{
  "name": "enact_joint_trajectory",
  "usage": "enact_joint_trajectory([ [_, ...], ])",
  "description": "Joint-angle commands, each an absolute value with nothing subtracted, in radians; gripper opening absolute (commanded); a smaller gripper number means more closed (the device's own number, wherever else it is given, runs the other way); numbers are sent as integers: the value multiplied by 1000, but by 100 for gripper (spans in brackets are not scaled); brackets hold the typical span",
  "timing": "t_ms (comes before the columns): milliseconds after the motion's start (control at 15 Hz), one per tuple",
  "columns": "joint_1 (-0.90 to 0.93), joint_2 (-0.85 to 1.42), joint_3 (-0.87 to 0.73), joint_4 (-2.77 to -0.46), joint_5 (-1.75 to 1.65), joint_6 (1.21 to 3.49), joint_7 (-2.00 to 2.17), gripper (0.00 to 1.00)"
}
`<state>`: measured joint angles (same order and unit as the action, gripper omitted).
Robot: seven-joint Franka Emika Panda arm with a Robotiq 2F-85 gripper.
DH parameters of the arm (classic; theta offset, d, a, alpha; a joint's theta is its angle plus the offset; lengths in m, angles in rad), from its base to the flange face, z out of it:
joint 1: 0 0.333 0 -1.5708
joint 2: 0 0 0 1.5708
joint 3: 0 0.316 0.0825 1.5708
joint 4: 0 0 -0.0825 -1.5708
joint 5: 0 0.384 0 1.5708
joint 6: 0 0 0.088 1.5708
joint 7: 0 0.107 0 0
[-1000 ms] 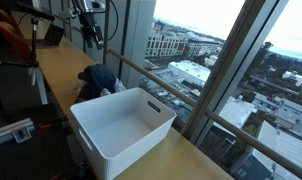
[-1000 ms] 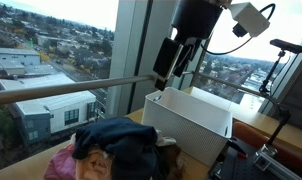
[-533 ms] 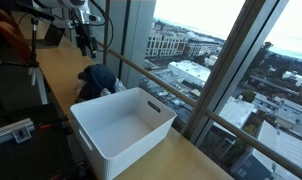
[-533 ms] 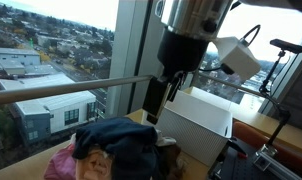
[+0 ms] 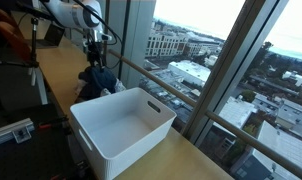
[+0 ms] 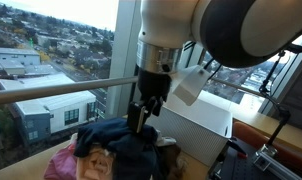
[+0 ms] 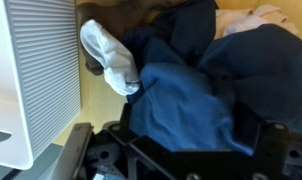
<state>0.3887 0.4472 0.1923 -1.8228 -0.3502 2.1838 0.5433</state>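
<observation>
Hovering with jaws apart, the claw (image 6: 138, 118) is hanging just over the clothes pile (image 6: 116, 148) lying on the desk (image 5: 51, 75) beside the white bin (image 6: 196, 128); the reach seems underway, next calling for lowering into the fabric and closing

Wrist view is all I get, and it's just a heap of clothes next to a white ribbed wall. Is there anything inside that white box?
Observer: No. In an exterior view the white bin is empty inside, just its bare floor.
Operator: And how high up is my claw?
Observer: Low. The claw hangs right at the top of the clothes pile. I cannot tell whether it touches the cloth.
</observation>
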Motion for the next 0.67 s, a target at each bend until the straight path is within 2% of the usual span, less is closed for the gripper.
enact_joint_trajectory([
  [0, 385, 503, 145, -1796, -315, 2192, 511, 75],
  [67, 385, 505, 135, -1803, -309, 2189, 511, 74],
  [600, 378, 401, 123, -1854, -235, 2170, 520, 12],
])
